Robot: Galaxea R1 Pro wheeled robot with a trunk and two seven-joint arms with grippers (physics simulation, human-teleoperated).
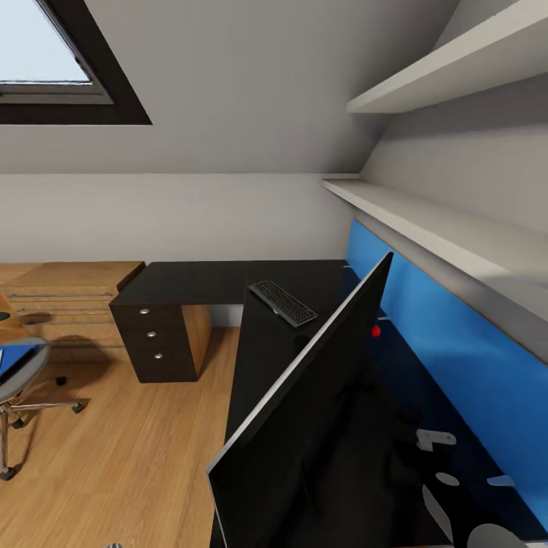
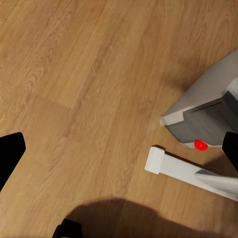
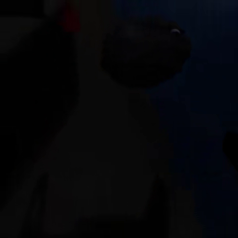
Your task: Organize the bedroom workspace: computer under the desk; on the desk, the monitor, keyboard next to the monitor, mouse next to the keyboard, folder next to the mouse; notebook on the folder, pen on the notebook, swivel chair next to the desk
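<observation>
Monitor (image 1: 304,426): near right on the desk (image 1: 198,281), tilted, screen leaning toward the blue back panel (image 1: 426,320); probably mid-placement.
Keyboard (image 1: 283,302): farther along the desk, beyond the monitor, angled.
Swivel chair (image 1: 19,373): far left on the floor, well apart from the desk, blue folder (image 1: 15,356) on its seat.
Computer (image 2: 208,111): on the floor beside the white desk leg (image 2: 188,171).
Left pincer (image 2: 124,153): spread, holding nothing.
Right pincer: too dark, I cannot tell.

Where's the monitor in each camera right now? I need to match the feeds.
Head view: monitor, lower centre, tilted over the desk.
Left wrist view: wooden floor and the computer.
Right wrist view: nearly black; probably its surface.
Shared landmark: its red dot, faint in the right wrist view.
</observation>
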